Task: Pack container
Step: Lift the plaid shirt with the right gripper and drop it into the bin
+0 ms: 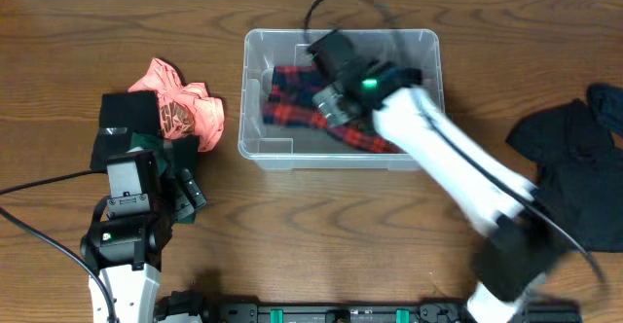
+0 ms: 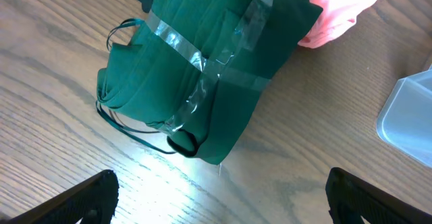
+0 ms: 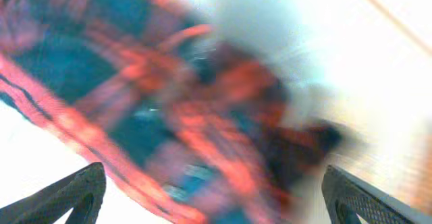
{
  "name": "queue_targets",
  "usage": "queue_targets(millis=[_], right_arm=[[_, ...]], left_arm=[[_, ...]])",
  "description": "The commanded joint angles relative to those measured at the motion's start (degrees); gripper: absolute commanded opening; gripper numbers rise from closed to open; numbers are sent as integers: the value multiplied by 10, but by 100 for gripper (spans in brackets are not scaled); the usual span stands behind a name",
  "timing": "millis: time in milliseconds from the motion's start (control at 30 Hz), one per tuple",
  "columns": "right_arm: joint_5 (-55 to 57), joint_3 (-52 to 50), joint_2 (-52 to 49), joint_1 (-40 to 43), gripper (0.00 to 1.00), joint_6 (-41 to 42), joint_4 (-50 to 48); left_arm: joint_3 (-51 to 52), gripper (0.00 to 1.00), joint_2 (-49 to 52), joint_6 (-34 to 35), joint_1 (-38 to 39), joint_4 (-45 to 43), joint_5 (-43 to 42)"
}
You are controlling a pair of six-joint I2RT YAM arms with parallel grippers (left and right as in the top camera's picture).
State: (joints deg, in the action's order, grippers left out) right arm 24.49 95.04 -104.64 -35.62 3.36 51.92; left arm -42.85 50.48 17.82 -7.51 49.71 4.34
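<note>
The clear plastic container stands at the table's middle back, with a red and blue plaid cloth lying inside it. My right gripper is open above the tub and the plaid cloth fills its blurred wrist view between the fingers. My left gripper is open over bare wood at the left, just short of a folded dark green cloth bound with clear tape. The tub's corner shows at the right of the left wrist view.
A pink-orange garment lies left of the tub, next to a black folded item; the pink one also shows in the left wrist view. A dark garment lies at the right. My right arm's black cable loops above the tub.
</note>
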Motion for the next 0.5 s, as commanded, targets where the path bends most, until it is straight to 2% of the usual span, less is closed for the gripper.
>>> queue_targets(millis=[0, 100, 233, 467], right_arm=[[123, 11, 100, 50, 99, 50, 28], [129, 10, 134, 132, 99, 86, 83], [106, -9, 129, 271, 99, 114, 150], [3, -156, 89, 457, 99, 87, 99]], left_arm=[[-12, 98, 0, 3, -3, 2, 6], [-13, 98, 0, 3, -3, 2, 6], [-13, 98, 0, 3, -3, 2, 6], [-12, 98, 0, 3, -3, 2, -13]])
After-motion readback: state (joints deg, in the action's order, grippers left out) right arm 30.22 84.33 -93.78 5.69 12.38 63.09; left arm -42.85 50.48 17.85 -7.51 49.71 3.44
